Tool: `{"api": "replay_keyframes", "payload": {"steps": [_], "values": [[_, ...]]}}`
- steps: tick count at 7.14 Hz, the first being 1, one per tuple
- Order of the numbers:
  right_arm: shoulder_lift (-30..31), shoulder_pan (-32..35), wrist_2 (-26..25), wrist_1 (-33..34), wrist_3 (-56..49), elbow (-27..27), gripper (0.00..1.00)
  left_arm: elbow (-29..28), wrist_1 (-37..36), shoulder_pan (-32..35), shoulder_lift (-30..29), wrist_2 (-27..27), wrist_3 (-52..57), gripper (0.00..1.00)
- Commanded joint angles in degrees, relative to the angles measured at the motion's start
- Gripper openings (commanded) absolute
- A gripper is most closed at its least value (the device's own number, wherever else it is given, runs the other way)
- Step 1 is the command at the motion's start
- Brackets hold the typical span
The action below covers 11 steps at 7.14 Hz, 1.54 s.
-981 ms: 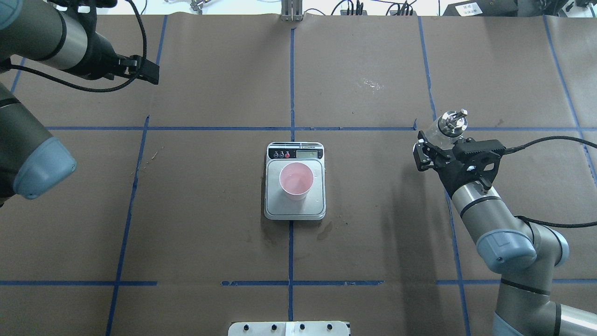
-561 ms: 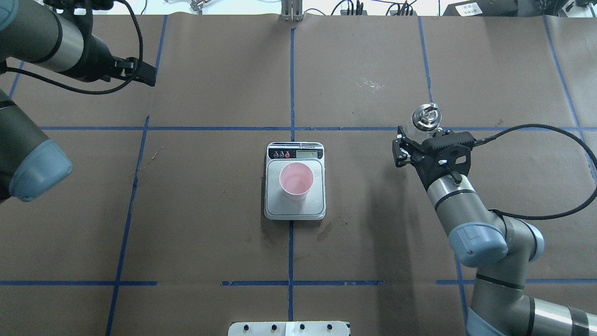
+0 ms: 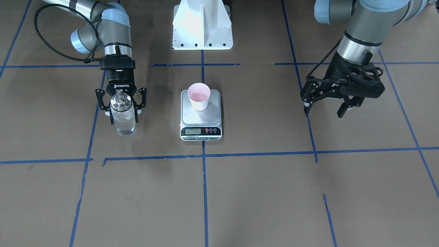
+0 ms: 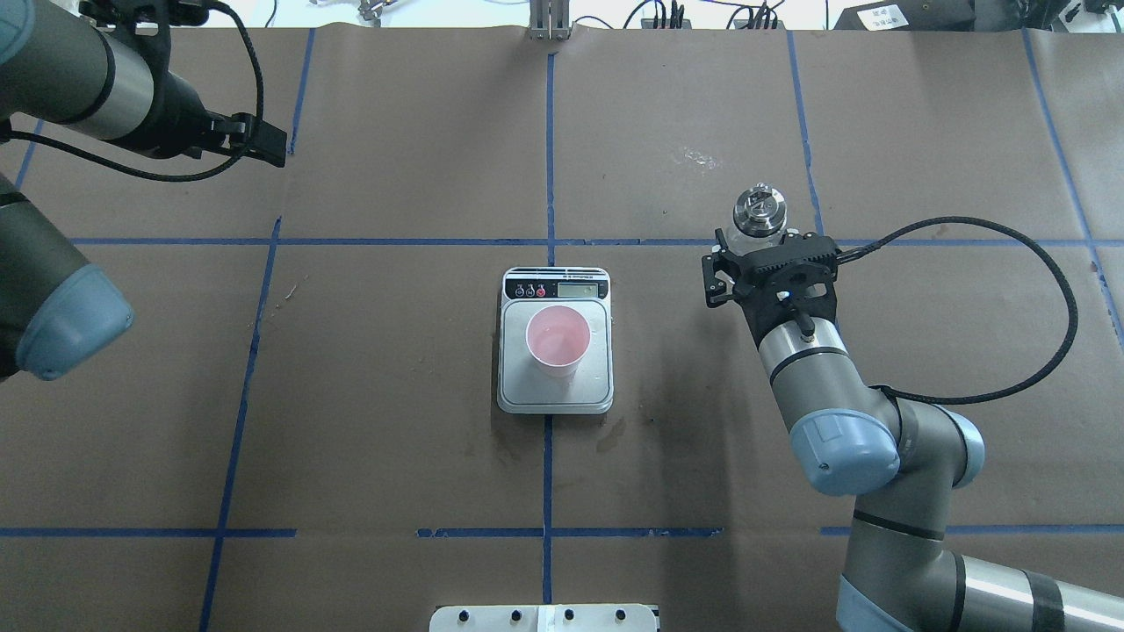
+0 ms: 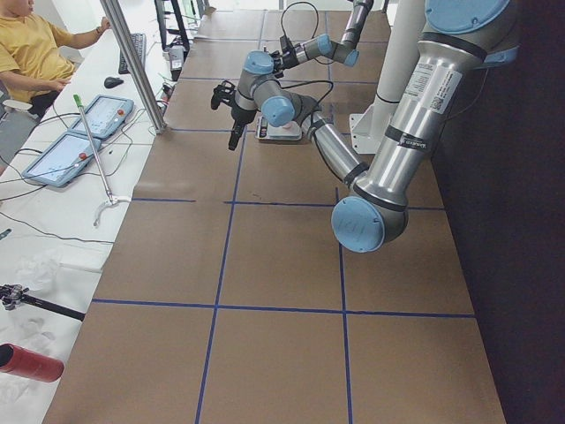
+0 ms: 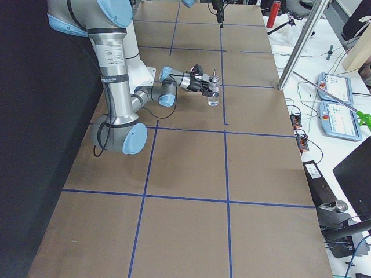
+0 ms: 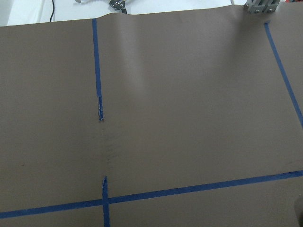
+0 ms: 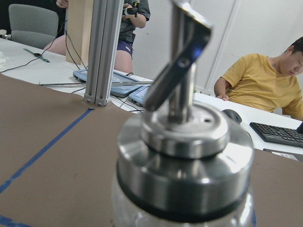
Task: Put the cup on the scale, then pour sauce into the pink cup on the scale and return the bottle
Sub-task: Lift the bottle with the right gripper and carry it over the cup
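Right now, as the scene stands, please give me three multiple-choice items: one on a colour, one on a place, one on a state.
1. What colour are the tape lines on the brown table? A. red B. blue C. yellow
2. Where does the small pale pink tapered cup stand? A. on the flat steel-topped kitchen scale B. on the table beside it C. on the table behind it
3. The fingers of the right gripper: A. stand open, empty B. clamp the cup C. clamp the small clear glass bottle with metal spout
Key: 1 B, blue grid; 2 A, it sits on the steel platform; 3 C, fingers press the upright bottle's sides.
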<state>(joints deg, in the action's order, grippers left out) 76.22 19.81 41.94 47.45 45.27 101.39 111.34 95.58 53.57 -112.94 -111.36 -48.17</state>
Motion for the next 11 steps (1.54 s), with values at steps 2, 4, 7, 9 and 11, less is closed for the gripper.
{"api": "replay_keyframes", "payload": {"steps": [2, 4, 7, 9, 11], "values": [[-1.34, -1.18, 1.05, 0.89, -11.96, 0.65, 0.0, -0.07, 0.13, -0.04, 0.08, -0.09, 0.01, 1.0], [-1.51, -2.67, 0.43, 1.07, -20.54, 0.04, 0.0, -0.16, 0.13, -0.04, 0.08, -0.09, -0.08, 1.0], [-6.75, -5.31, -7.29, 11.86, -33.61, -0.57, 0.0, -0.07, 0.13, -0.04, 0.08, -0.17, -0.08, 1.0], [-7.75, -6.19, -8.62, 17.49, -40.32, -0.49, 0.0, -0.07, 0.13, -0.04, 0.08, -0.17, -0.08, 1.0], [-7.84, -7.25, -10.37, 19.16, -46.8, -0.49, 0.0, 0.02, 0.13, -0.04, 0.08, -0.17, -0.08, 1.0]]}}
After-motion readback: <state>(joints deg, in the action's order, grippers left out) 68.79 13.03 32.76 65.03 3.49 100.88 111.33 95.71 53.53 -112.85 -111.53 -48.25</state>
